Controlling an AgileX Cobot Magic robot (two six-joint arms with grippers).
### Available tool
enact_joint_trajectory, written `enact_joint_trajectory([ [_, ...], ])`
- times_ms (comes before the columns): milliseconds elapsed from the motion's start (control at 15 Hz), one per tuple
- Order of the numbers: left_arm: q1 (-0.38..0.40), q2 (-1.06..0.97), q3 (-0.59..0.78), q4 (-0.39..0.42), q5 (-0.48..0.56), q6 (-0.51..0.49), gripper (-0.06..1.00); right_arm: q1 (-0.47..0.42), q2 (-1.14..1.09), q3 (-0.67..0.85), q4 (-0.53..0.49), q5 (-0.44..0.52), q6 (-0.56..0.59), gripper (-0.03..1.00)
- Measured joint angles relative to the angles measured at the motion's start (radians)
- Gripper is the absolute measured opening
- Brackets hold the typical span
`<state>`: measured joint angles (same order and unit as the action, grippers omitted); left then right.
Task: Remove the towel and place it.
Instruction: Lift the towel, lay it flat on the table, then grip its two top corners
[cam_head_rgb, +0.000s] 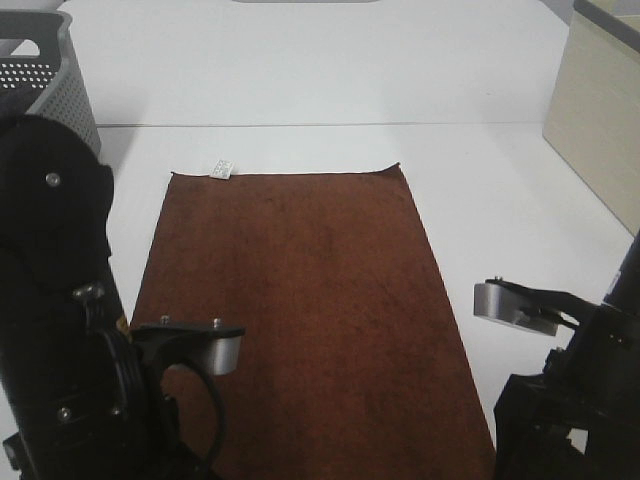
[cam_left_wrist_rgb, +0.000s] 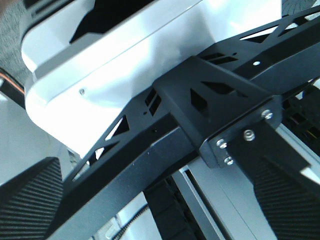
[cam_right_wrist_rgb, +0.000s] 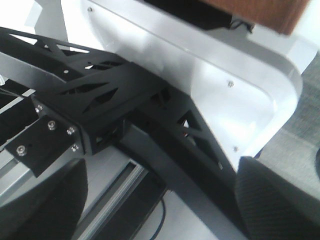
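towel (cam_head_rgb: 310, 300): reddish-brown | tag (cam_head_rgb: 222, 168): white | table (cam_head_rgb: 300, 70): white | basket (cam_head_rgb: 60, 95): grey, dotted holes | box (cam_head_rgb: 598, 120): beige

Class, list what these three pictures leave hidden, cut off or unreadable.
Towel near edge: exterior high view, cut by the bottom edge; left arm covers one near corner.
Tag print: same view, too small to read.
Basket contents: same view, cut off at the left edge.
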<state>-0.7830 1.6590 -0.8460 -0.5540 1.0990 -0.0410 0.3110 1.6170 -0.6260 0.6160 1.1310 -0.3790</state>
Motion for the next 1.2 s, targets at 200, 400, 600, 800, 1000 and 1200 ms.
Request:
enact_joint_trajectory([
  [200,0.034,0.0,-0.112,0.09,0.044,0.003,0.96,-0.012,-0.033,-0.1,-0.094,-0.057,0.021,0.78],
  [400,0.192,0.015,-0.259,0.186,0.05,0.041,0.96,-0.157,-0.036,-0.281,-0.128,-0.118,0.061,0.78],
  [600,0.336,0.157,-0.473,0.216,0.046,0.124,0.96,-0.292,0.041,-0.523,-0.047,-0.085,0.014,0.78],
  [800,0.43,0.367,-0.748,0.219,0.045,0.139,0.96,-0.296,0.217,-0.818,-0.046,0.007,0.006,0.81],
  [1000,0.502,0.584,-1.015,0.221,0.052,0.131,0.96,-0.296,0.39,-1.06,-0.101,0.011,0.042,0.86],
  [1200,0.533,0.719,-1.194,0.221,0.055,0.132,0.96,-0.296,0.549,-1.277,-0.109,0.019,0.044,0.87],
])
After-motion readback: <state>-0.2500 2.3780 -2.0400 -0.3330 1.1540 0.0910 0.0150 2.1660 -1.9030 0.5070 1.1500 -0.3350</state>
